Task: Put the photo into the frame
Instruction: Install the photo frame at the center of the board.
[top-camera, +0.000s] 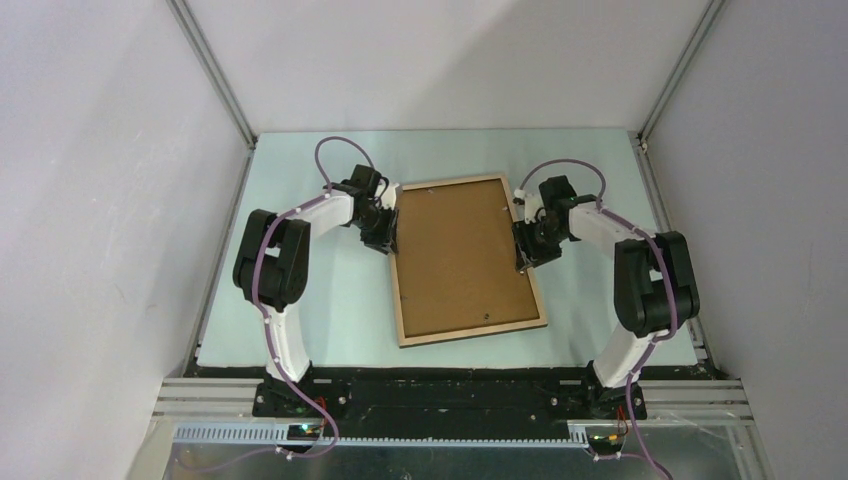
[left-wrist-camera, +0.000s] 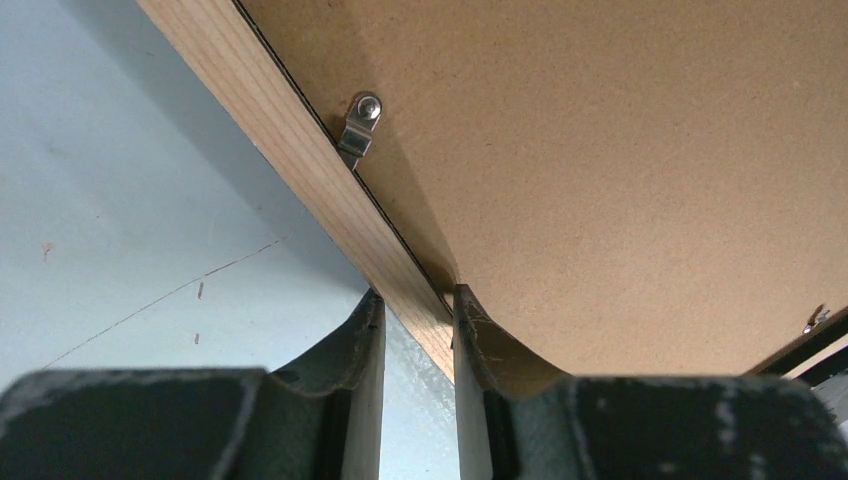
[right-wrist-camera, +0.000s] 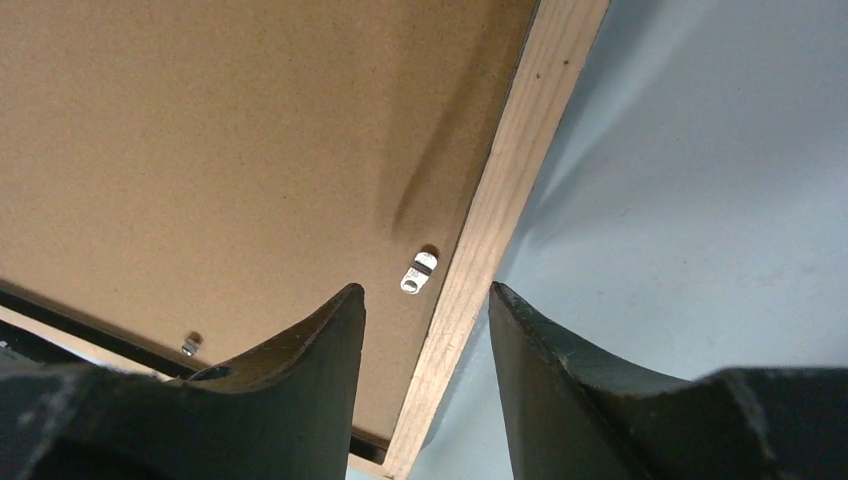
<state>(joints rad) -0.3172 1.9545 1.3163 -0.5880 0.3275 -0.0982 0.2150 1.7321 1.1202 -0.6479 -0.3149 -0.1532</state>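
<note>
We have the frame (top-camera: 472, 330) back-up, backing board (top-camera: 460, 255) in — closing stage, we judge.
Our left gripper (left-wrist-camera: 418, 300) clamps one side; right gripper (right-wrist-camera: 425, 289) gapes over the other — clips (left-wrist-camera: 358, 125) need checking next.

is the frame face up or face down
Face down: the frame shows its light wood back and the brown backing board, lying flat on the table.

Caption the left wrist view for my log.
Left gripper pinches the frame by its wood rail; backing board and metal clip beyond.
</note>
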